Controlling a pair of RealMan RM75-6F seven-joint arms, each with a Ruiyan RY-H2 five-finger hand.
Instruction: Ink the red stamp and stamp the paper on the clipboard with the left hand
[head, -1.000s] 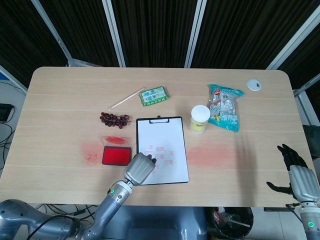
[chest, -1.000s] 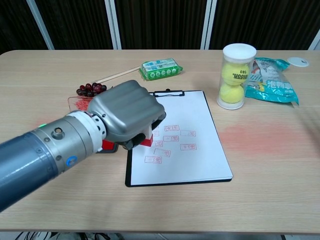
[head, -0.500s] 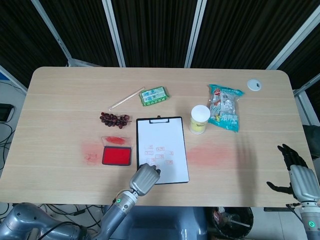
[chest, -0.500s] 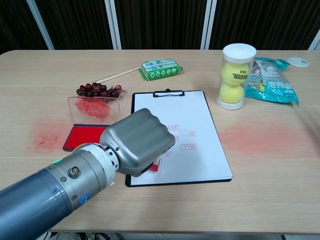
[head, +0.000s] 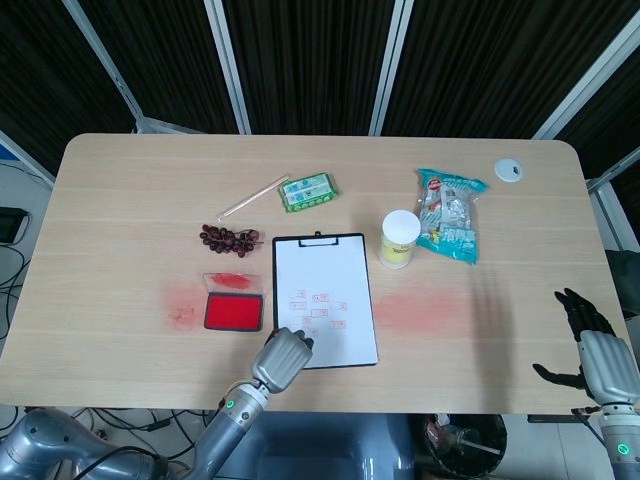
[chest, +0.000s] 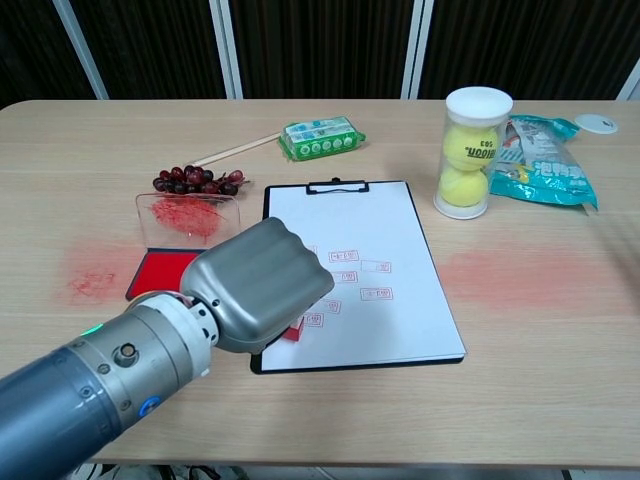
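My left hand (chest: 258, 285) grips the red stamp (chest: 292, 330), of which only a small red part shows under the fingers. It sits over the lower left corner of the white paper on the black clipboard (chest: 405, 218); from the head view the hand (head: 282, 358) covers that same corner of the clipboard (head: 340, 270). Several red stamp marks dot the paper's middle. The red ink pad (chest: 163, 272) lies open left of the clipboard, also seen as the ink pad (head: 234, 312). My right hand (head: 590, 345) hangs open over the table's near right corner.
Behind the ink pad lie dark grapes (chest: 193, 179), a wooden stick (chest: 236, 149) and a green wipes pack (chest: 320, 137). A tennis-ball tube (chest: 475, 152), a teal snack bag (chest: 548, 161) and a white lid (chest: 600, 123) stand at the right. Red stains mark the tabletop (chest: 520, 272).
My left hand with the stamp moved down the paper toward its near edge, then shifted slightly left to the lower left corner. The right hand has not moved.
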